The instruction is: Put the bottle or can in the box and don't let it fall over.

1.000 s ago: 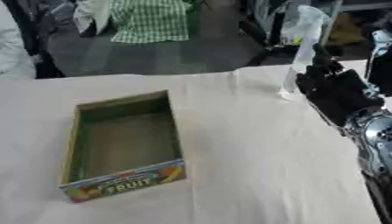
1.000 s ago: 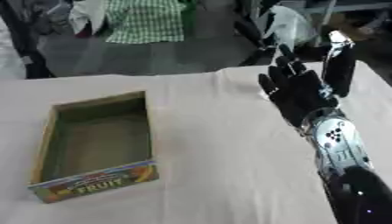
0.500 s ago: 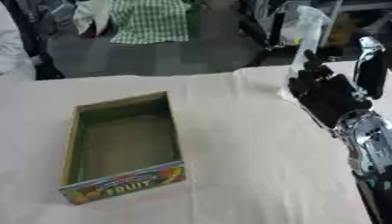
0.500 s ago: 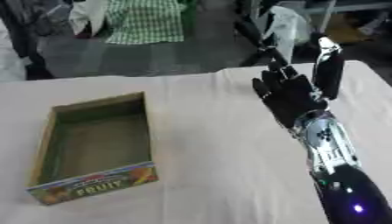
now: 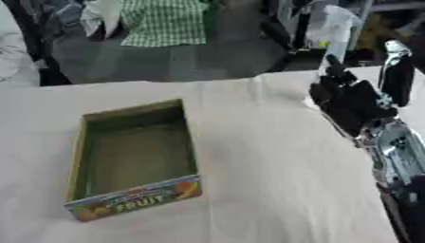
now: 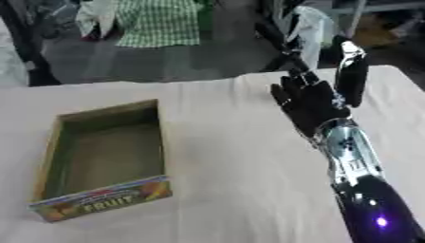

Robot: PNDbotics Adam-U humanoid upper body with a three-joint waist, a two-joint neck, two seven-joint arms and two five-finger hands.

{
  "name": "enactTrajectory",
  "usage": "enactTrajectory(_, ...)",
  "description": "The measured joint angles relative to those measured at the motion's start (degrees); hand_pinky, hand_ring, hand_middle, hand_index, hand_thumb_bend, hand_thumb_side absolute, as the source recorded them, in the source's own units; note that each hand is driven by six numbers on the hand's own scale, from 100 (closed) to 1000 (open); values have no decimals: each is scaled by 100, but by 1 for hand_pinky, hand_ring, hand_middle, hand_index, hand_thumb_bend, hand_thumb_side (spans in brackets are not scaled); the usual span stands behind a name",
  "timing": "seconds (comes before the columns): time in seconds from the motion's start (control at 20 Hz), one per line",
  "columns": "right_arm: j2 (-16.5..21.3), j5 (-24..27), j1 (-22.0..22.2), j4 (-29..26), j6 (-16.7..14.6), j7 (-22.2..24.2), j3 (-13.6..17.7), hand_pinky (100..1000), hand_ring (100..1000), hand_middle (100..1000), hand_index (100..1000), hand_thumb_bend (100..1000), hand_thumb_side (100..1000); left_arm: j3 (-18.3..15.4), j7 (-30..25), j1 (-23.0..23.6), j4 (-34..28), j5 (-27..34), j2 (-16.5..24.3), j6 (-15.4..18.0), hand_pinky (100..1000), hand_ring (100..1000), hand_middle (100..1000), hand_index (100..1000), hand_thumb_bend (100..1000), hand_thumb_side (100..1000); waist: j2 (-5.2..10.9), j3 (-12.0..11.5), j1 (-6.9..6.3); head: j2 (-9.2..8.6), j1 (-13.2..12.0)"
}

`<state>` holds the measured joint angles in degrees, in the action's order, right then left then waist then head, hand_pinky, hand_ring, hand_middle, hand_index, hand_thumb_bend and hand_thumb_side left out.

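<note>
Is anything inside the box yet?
No, the box shows only its bare green floor; the right hand is off to its right.

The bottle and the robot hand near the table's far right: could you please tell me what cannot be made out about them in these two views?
- Bottle, left eye view: its lower part is hidden behind the right robot hand, so contact with the table cannot be judged.
- Right robot hand, right eye view: seen from the palm side; its back is hidden.
- Left robot hand: in neither view.
- Box: only "FRUIT" is readable; the rest of the label is blurred.
</note>
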<state>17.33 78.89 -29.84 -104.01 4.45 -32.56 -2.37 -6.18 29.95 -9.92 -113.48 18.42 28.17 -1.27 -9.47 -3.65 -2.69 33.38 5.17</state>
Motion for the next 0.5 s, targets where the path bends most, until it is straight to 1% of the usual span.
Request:
enactTrajectory(0.3,-92,1,-109,72,65,81,40,100,110,276,996,258,881,0,-12,-13,0,0,-1,7,820,854,790,823,846,621,-25,-26,-1,-28,53)
enactTrajectory(0.5,-152,1,-187,104,96,112,56,100,110,276,995,262,879,1,-22,-13,0,0,-3,3,821,854,790,824,845,621,-43,-33,-3,-116,106)
